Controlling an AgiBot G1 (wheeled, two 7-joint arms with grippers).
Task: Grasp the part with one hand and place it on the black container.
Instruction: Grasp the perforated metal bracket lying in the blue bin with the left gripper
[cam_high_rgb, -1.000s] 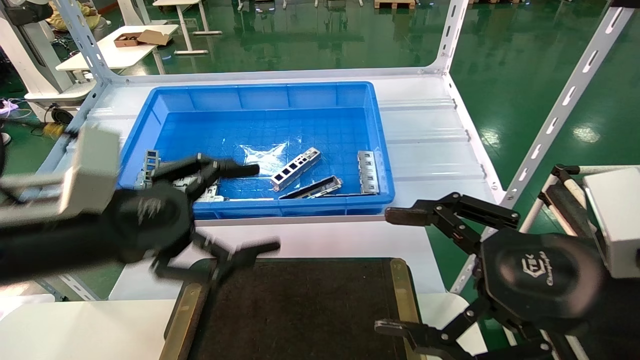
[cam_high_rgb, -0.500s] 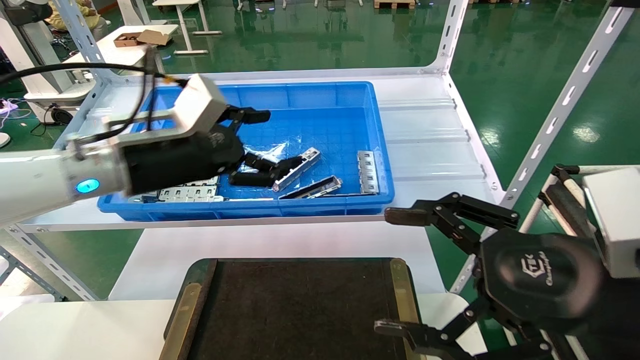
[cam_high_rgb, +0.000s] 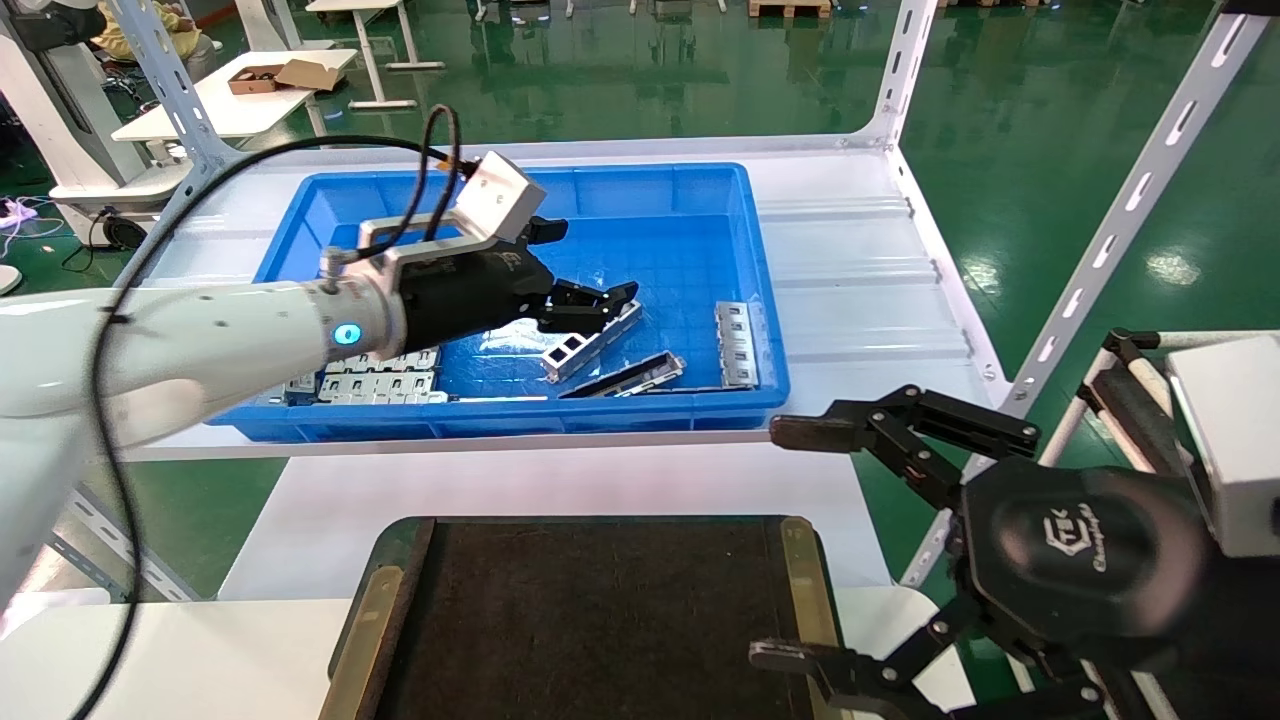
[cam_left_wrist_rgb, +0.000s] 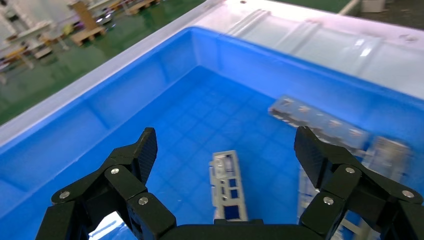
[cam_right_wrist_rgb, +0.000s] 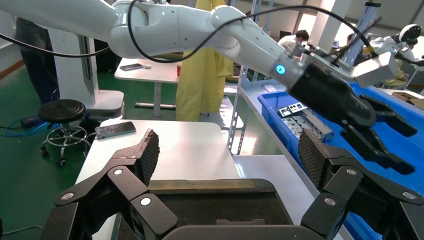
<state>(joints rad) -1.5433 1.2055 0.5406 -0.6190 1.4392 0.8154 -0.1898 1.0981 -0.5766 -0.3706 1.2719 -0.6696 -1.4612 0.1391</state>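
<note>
The white table (cam_high_rgb: 620, 480) carries the black container (cam_high_rgb: 600, 620) at its far edge, its matte surface bare between the brass side strips. Beyond it, the blue bin (cam_high_rgb: 760, 300) has open floor toward its far wall. The right gripper (cam_high_rgb: 790, 545) hangs beside the container's right rim, fingers spread wide. The left gripper (cam_high_rgb: 590, 265) is inside the bin, fingers wide, over the part (cam_high_rgb: 590, 338), which lies flat near mid-bin, just beside a darker channel bar (cam_high_rgb: 625, 376).
</note>
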